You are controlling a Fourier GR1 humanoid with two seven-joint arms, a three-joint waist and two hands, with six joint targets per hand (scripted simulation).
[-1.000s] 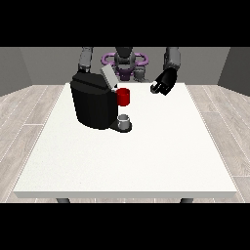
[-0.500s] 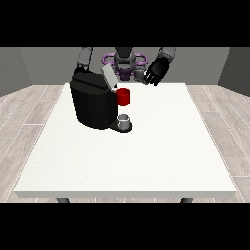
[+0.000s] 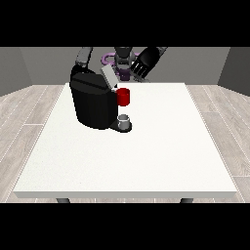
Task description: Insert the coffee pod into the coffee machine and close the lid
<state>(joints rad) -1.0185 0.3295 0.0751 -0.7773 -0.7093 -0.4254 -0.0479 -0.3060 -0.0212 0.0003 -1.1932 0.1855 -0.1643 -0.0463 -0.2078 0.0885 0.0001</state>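
Front view: the hand [image 3: 145, 62] at the view's right hovers with fingers spread, holding the coffee pod, just up and right of the raised lid [image 3: 109, 78] on the machine [image 3: 93, 101]. A grey thing [image 3: 124, 120], a cup, sits below a red thing [image 3: 123, 96].

My table [image 3: 146, 156] looks matt white, faintly speckled and smooth. The coffee machine [image 3: 93, 105] is black, plastic-looking, with a dull sheen, and its raised lid [image 3: 109, 78] shows a pale grey face. A red thing at the machine [image 3: 123, 96] looks smooth. The floor [image 3: 24, 112] looks like pale wood planks. My hand [image 3: 144, 62] is matt black.
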